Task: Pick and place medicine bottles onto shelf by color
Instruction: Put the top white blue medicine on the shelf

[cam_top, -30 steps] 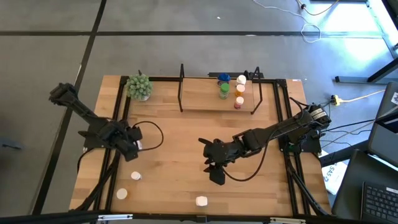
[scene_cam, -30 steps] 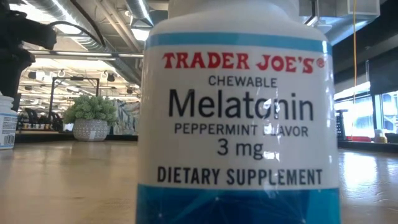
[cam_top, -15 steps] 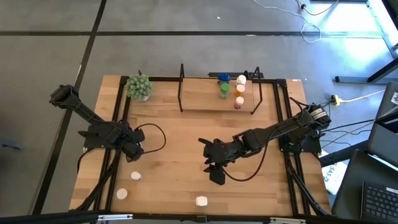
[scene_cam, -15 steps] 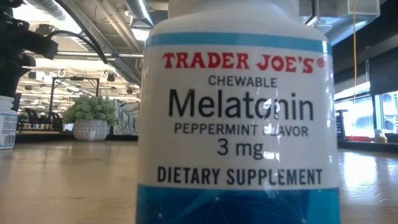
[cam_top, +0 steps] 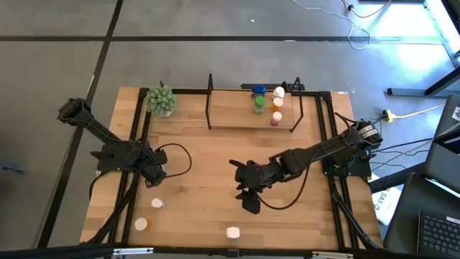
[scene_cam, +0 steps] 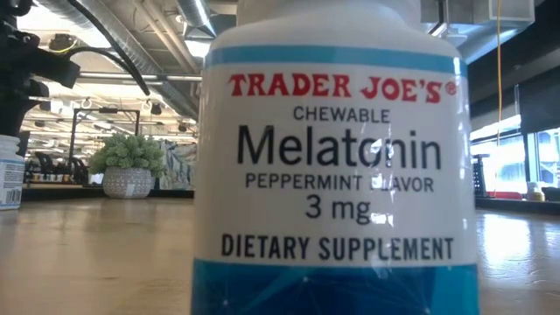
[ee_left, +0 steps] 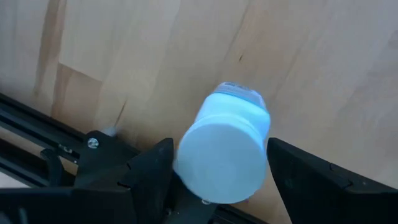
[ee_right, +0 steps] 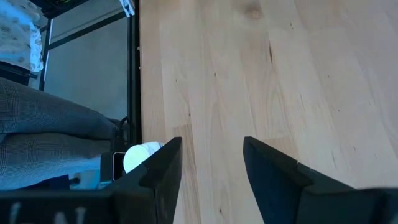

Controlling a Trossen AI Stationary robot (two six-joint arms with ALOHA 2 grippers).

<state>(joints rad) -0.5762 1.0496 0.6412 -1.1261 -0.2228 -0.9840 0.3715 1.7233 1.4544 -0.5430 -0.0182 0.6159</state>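
High view: left gripper (cam_top: 154, 173) is held low at the table's left side; right gripper (cam_top: 248, 193) mid-table. Light-wood shelf with black end frames (cam_top: 230, 115) carries five small bottles at its right end.

Left wrist view: white-capped white bottle (ee_left: 225, 151) is bracketed by spread fingers; grip cannot be told.

Right wrist view: fingers are parted, nothing held.
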